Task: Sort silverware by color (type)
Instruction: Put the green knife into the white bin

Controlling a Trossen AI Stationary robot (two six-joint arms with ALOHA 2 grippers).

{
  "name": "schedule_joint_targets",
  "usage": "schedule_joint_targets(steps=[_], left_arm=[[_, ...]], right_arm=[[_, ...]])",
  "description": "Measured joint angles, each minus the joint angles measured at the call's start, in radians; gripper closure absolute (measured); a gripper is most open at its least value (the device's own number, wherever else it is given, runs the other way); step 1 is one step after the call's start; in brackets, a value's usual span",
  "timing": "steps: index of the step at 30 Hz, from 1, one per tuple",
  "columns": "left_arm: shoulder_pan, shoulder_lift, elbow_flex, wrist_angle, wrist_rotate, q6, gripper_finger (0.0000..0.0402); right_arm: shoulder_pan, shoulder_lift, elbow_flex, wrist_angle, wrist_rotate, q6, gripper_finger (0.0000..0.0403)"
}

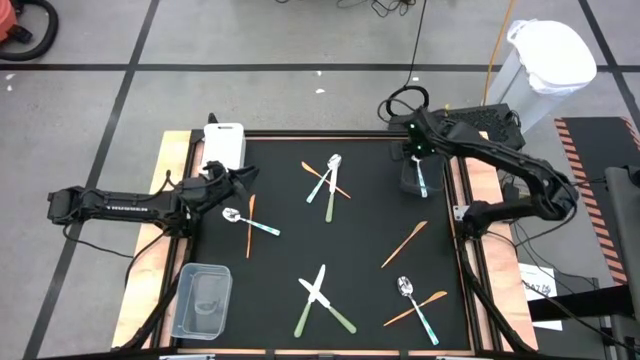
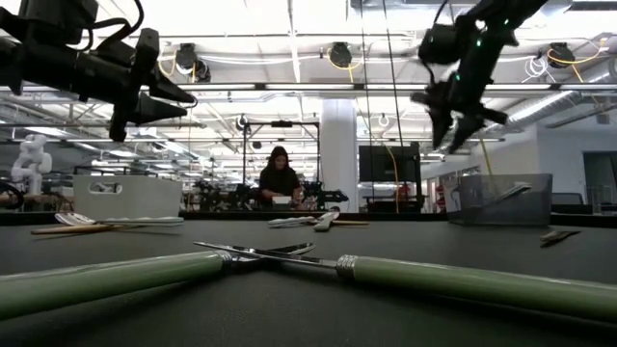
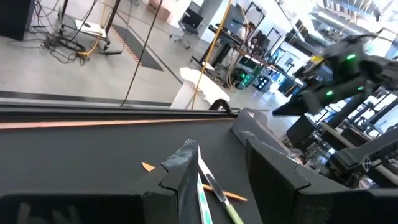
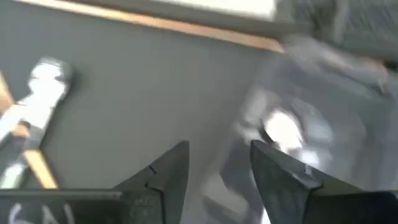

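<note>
The silverware lies scattered on the black mat. A blue-handled spoon (image 1: 243,218) crosses an orange utensil (image 1: 250,226) just near of my left gripper (image 1: 246,183), which hovers open and empty. A spoon, an orange piece and a green-handled knife cross at the far middle (image 1: 328,180). Two green-handled knives (image 1: 320,298) lie crossed near the front edge. A lone orange utensil (image 1: 405,243) lies to the right. My right gripper (image 1: 417,152) hangs open and empty above a clear bin (image 1: 405,183) that holds a blue-handled spoon (image 1: 422,181).
A white bin (image 1: 224,146) stands at the mat's far left corner and a clear bin (image 1: 203,300) at the near left. Another blue-handled spoon (image 1: 413,298) crosses an orange piece (image 1: 415,308) near the front right. A person (image 2: 280,178) sits far behind the table.
</note>
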Motion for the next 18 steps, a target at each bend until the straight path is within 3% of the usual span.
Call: schedule_joint_targets(steps=[4,7,12,18], left_arm=[[0.000,0.000,0.057,-0.079,0.003,0.011,0.0268],[0.000,0.002,0.143,-0.247,0.004,0.074,0.0268],[0.000,0.033,0.304,-0.534,0.004,0.161,0.0268],[0.001,0.057,0.386,-0.606,0.003,0.156,0.0268]], right_arm=[[0.057,-0.034,0.000,0.161,-0.070,0.009,0.0244],[0.112,-0.008,0.001,0.232,-0.140,0.069,0.0255],[0.238,0.109,0.001,0.284,-0.176,0.154,0.0273],[0.385,0.290,0.000,0.419,-0.185,0.250,0.0280]])
